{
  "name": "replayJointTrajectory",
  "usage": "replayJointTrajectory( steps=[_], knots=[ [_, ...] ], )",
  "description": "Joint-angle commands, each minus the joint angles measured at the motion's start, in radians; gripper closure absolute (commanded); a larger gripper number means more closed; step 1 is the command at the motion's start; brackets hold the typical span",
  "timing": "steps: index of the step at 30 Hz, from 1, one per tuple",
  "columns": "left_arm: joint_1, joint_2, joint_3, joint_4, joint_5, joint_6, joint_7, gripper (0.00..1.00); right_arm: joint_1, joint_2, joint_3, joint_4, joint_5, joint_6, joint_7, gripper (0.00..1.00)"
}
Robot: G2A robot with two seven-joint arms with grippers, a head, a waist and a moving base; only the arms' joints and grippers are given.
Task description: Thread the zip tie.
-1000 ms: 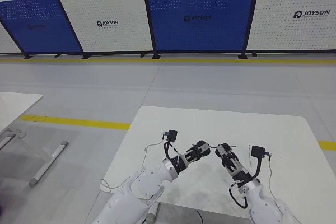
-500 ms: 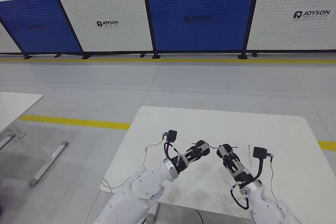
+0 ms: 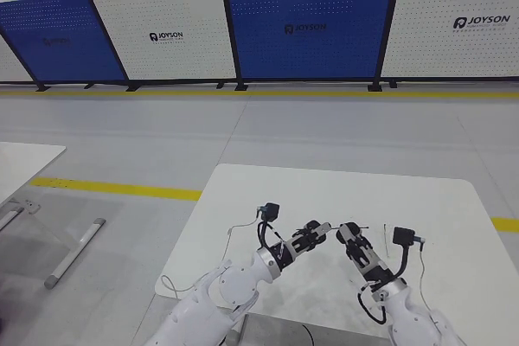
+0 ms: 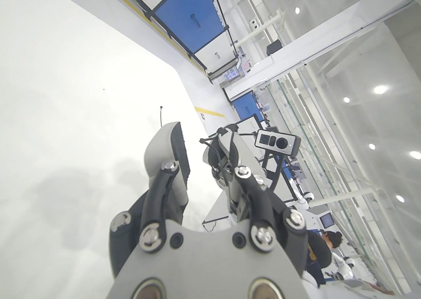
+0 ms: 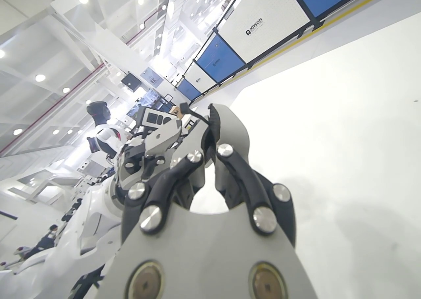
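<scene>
While R gripper (image 5: 210, 116) pinches the black zip tie (image 5: 192, 113), low-centre in top view, L gripper (image 4: 202, 129) sits just beside it w/ fingers spread, over the white table (image 3: 415, 195).

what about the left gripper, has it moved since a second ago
yes. Against the white table, the left gripper has slid away from the table's left edge, toward the right gripper, which is shut on the zip tie.

Left hand (image 3: 322, 229): now farther out over the table (image 3: 432, 199), closer to right hand (image 3: 347, 231); gap between their tips is narrower. Left forearm: sits farther right. Right hand, gripping zip tie (image 5: 196, 116): sits slightly farther right.
</scene>
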Motion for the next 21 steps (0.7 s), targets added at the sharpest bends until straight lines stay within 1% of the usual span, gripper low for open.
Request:
replayJointTrajectory(
  steps=[1,2,3,4,11,15,21],
  knots=[
    [-0.004,-0.001,0.005,0.003,-0.001,0.002,0.004,0.81,-0.001,0.0,0.002,0.0,0.002,-0.003,0.0,1.0],
    [-0.006,-0.002,0.006,0.005,-0.001,0.003,0.005,0.86,-0.002,0.001,0.004,-0.001,0.002,-0.005,0.0,1.0],
    [-0.007,-0.003,0.008,0.007,-0.002,0.004,0.007,0.96,-0.003,0.001,0.005,-0.002,0.002,-0.007,0.0,1.0],
    [-0.008,-0.003,0.009,0.008,-0.001,0.004,0.008,1.0,-0.004,0.001,0.006,-0.002,0.001,-0.009,0.0,1.0],
    [-0.012,-0.006,0.02,0.011,0.002,0.009,0.017,1.0,-0.011,0.003,0.014,-0.005,-0.001,-0.017,0.003,1.0],
    [-0.014,-0.007,0.027,0.009,0.011,0.007,0.016,1.0,-0.011,0.004,0.017,-0.005,-0.004,-0.012,0.015,1.0],
    [-0.003,-0.005,0.028,-0.001,0.024,0.0,0.012,1.0,-0.005,0.004,0.014,0.0,-0.011,0.001,0.034,1.0]
  ],
)
